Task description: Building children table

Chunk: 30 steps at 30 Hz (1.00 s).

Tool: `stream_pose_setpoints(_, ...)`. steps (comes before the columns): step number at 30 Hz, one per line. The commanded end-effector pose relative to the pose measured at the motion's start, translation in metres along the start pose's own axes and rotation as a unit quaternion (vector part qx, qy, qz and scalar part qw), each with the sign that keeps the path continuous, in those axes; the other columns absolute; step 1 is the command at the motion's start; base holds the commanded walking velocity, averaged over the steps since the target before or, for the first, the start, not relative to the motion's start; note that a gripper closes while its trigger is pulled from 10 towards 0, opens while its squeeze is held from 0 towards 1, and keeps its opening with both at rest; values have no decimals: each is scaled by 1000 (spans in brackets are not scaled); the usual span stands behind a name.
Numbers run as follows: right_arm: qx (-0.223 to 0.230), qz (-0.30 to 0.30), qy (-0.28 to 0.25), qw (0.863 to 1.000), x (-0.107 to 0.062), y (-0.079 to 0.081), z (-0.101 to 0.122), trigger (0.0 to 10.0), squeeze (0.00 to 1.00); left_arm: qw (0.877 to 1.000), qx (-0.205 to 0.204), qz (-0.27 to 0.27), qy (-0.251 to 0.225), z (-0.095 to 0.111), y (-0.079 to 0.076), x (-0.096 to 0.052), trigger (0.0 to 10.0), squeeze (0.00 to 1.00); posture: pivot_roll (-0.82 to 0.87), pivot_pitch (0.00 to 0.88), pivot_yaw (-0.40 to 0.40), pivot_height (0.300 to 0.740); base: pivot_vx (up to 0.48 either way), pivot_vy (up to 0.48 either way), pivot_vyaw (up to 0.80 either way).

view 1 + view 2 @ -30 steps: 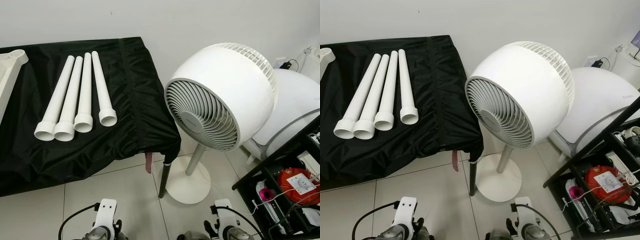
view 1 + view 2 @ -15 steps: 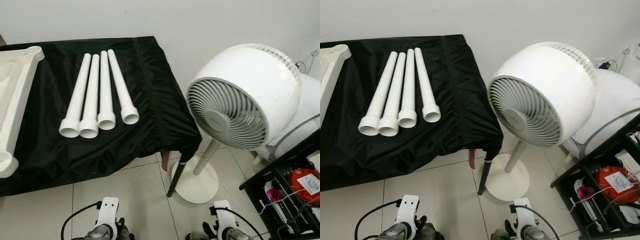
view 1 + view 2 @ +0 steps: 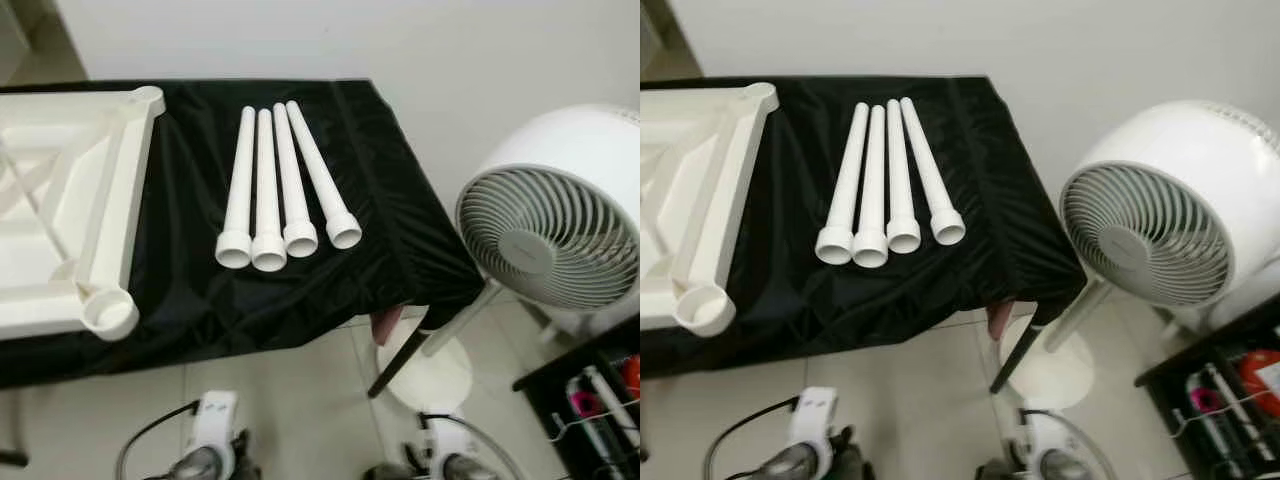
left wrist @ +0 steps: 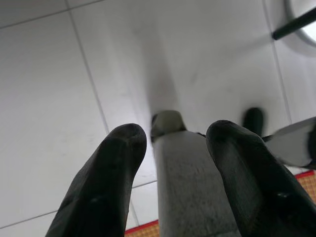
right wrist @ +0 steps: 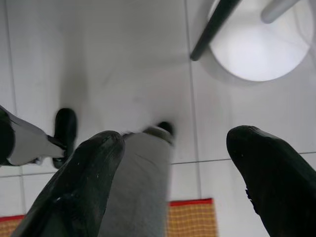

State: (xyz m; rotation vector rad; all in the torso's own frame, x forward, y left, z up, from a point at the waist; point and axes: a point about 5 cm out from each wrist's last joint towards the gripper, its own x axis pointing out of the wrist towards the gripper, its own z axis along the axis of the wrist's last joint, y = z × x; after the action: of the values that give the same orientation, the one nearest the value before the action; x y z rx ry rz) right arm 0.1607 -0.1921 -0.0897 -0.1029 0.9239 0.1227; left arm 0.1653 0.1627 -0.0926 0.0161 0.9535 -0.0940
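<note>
Both hands, left hand [image 4: 173, 168] and right hand [image 5: 173, 173], hang open and empty; view has swung, bringing tabletop [image 3: 60, 220] and legs [image 3: 280, 190] ahead on the counter [image 3: 190, 290].

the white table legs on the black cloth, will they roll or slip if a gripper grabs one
Probably yes. The four white table legs are round, smooth tubes lying side by side and touching, so nudging one would likely shift its neighbours. Each has a flared collar at the near end, which may curb rolling. They look like hollow plastic, so likely light and stiff. The black cloth is wrinkled and may slide.
</note>
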Motion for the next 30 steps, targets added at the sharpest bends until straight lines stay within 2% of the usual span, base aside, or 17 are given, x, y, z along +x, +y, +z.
stream_pose_setpoints(1, 5, -12, 16, 1000, -3, -9, -8, 10000, 0, 1000, -6, -9, 21, -12, -7, -2, 10000, 0, 29, 0, -9, 740, 0, 401, 0)
stream_pose_setpoints(11, -12, -8, 13, 1000, -1, -6, -1, 10000, 0, 1000, -9, -10, 11, -6, -7, 0, 10000, 0, 35, 0, -10, 740, 0, 401, 758)
stream_pose_setpoints(15, -12, -10, 13, 1000, -1, -6, -1, 10000, 0, 1000, -4, -8, 5, -2, -8, 0, 10000, 0, 36, 0, -12, 740, 0, 0, 800)
stream_pose_setpoints(30, -13, -9, 12, 1000, 1, -1, 0, 10000, 0, 1000, 9, -3, 2, 0, -7, 1, 10000, 0, 48, 0, -15, 740, 0, 0, 0)
